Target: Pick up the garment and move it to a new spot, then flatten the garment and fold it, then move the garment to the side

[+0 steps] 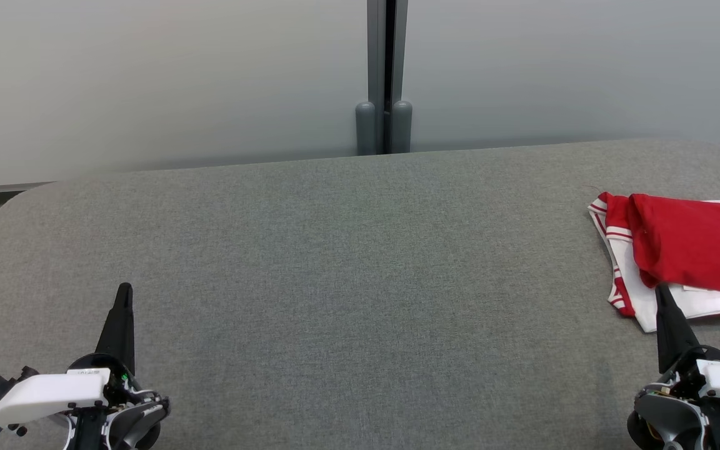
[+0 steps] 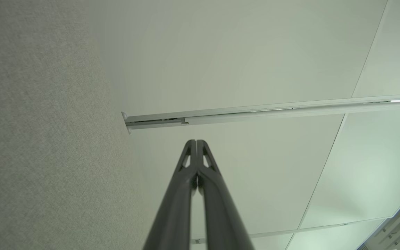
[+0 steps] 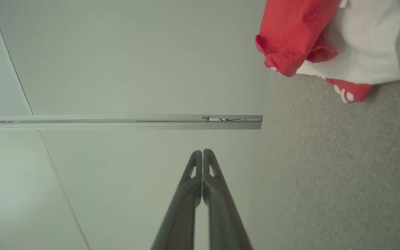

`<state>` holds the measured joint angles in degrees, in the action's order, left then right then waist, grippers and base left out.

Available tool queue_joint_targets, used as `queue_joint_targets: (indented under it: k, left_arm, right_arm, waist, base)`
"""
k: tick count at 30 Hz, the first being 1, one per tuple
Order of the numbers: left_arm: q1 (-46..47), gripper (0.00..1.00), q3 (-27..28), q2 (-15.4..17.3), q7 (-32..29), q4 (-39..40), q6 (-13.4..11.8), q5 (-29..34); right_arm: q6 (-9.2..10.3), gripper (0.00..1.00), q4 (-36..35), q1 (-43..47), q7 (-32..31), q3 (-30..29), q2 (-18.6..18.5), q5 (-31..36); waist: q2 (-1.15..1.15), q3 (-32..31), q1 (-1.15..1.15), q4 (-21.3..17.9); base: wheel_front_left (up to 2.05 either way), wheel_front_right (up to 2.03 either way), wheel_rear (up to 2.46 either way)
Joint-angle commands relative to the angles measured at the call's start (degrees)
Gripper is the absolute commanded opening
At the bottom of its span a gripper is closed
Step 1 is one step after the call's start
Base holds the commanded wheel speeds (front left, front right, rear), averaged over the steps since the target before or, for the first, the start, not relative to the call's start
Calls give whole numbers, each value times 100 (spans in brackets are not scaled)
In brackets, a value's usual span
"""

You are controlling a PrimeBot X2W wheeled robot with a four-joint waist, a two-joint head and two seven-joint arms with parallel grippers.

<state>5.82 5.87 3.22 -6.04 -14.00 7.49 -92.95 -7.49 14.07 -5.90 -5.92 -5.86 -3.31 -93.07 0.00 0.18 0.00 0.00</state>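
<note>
The garment (image 1: pixel 691 250), bunched at the worktop's (image 1: pixel 360 262) right edge, is judged soft and light; its near white hem is favoured for grasping. Both jaws are clenched, empty.

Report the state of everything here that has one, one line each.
Garment: loosely folded, lying at the right of the grey surface, not held.
Left end effector: shut, empty.
Right end effector: shut, empty, tip by the garment's near edge.
</note>
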Motion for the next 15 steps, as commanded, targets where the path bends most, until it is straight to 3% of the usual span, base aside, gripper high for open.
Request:
queue_joint_targets:
  k: [1, 15]
  left_arm:
    - [72, 0, 25, 24, -19, -7, 18, 7]
    - [74, 0, 36, 14, -31, -7, 19, 19]
  right_arm:
    - [0, 0, -16, -50, -33, -15, -12, 21]
    - [0, 0, -15, -52, -41, -25, -3, 34]
  waist:
    - [0, 0, 0, 0]
    - [0, 0, 0, 0]
  base:
    - [0, 0, 0]
    - [0, 0, 0]
